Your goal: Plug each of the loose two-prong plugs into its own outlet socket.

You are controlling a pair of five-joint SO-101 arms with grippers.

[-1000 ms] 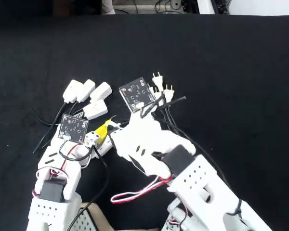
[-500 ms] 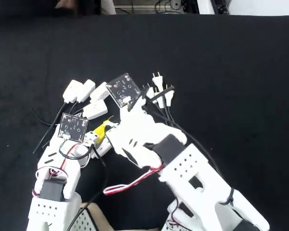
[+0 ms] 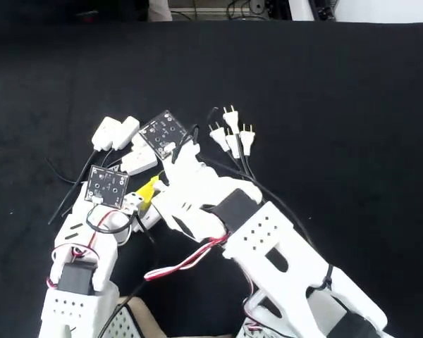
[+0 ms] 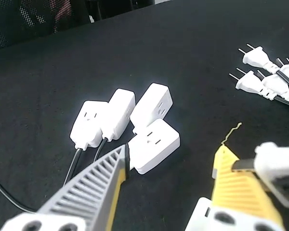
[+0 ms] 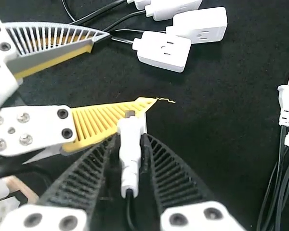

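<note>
Outlet sockets (image 4: 123,115) just before left tool (image 4: 173,150)

High view: overhead, looking down on table (image 3: 338,84). Wrist views: close, low, both facing outlet sockets (image 4: 154,142).

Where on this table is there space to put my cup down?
The black cloth right of the loose plugs is bare, as is the far strip beyond the sockets. The near middle is crowded: sockets, cords, the left hand and the right hand holding a plug bunch together.
</note>
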